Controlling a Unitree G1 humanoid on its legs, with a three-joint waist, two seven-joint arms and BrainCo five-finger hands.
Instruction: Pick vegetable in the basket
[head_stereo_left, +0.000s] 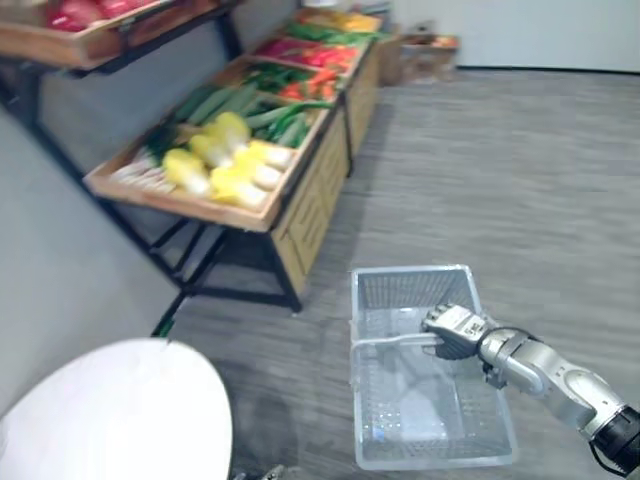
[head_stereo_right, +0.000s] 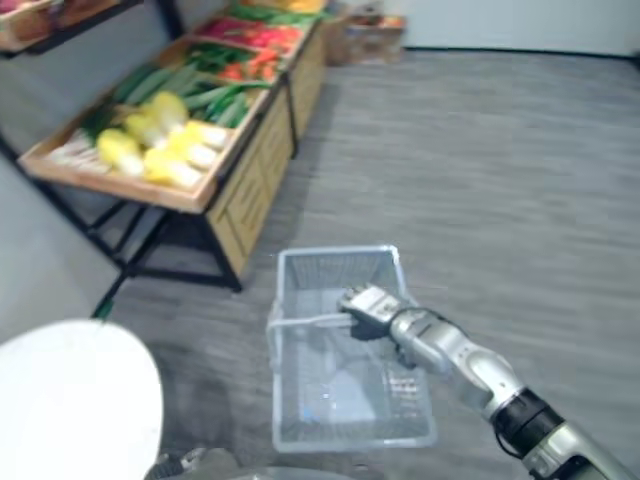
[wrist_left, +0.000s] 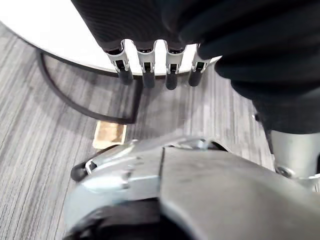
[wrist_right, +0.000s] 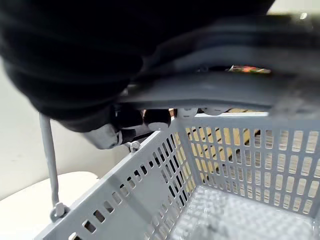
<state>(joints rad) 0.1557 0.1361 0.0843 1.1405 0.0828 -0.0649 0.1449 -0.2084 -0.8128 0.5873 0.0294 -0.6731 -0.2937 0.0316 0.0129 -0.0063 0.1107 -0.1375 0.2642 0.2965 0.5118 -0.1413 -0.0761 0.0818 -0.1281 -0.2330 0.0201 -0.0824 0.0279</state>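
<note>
My right hand (head_stereo_left: 455, 330) is shut on the handle (head_stereo_left: 395, 341) of a grey plastic basket (head_stereo_left: 410, 272), which hangs low over the floor with nothing showing inside. In the right wrist view the handle (wrist_right: 215, 95) runs under the hand above the perforated basket wall (wrist_right: 150, 175). Vegetables lie on a wooden display stand (head_stereo_left: 200, 208) to the upper left: yellow-white cabbages (head_stereo_left: 225, 160), green cucumbers (head_stereo_left: 225, 100) and red peppers (head_stereo_left: 310, 55). My left hand (wrist_left: 145, 70) hangs by my side with relaxed fingers and holds nothing.
A white round table (head_stereo_left: 110, 420) stands close at the lower left. An upper wooden shelf (head_stereo_left: 90, 40) with red produce juts out at the top left. Cardboard boxes (head_stereo_left: 425, 50) sit at the far end. Grey plank floor (head_stereo_left: 520, 180) spreads to the right.
</note>
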